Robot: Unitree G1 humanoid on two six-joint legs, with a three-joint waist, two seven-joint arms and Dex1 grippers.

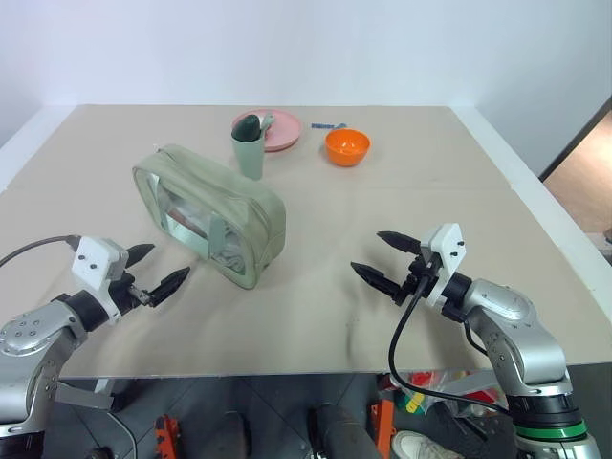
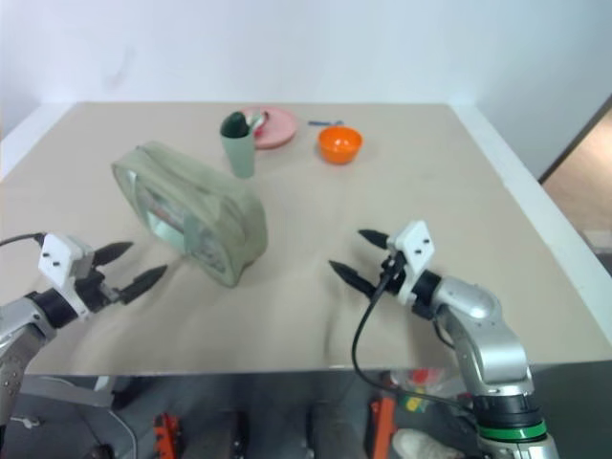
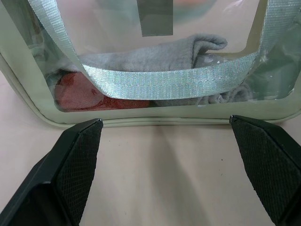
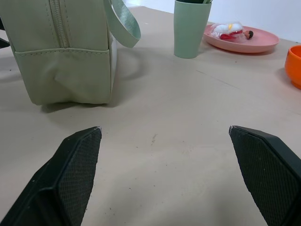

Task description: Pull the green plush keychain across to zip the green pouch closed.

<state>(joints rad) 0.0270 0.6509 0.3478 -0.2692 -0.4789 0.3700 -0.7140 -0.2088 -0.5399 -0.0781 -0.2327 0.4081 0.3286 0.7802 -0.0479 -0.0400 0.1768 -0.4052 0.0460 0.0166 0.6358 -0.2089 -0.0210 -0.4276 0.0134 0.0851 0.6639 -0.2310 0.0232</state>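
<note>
The green pouch (image 1: 212, 212) lies on the table (image 1: 459, 191) between the two grippers, just ahead of the left gripper (image 1: 153, 272) and well apart from the right gripper (image 1: 387, 260); both have jaws spread wide, holding nothing. Bare tabletop surrounds the right gripper. The left wrist view shows the strap (image 3: 160, 82) over grey and red contents behind the clear window, while the right wrist view shows the zipper (image 4: 58, 21) on the pouch's end.

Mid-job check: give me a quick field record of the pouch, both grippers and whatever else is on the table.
pouch: green pouch standing on the table, left of centre, clear window facing the left gripper
contents: grey and red fabric behind the window
keychain: cannot make it out
left gripper: open, holding nothing, beside the pouch
right gripper: open, holding nothing, apart from the pouch
behind pouch: pale green cup, pink plate, orange bowl
</note>
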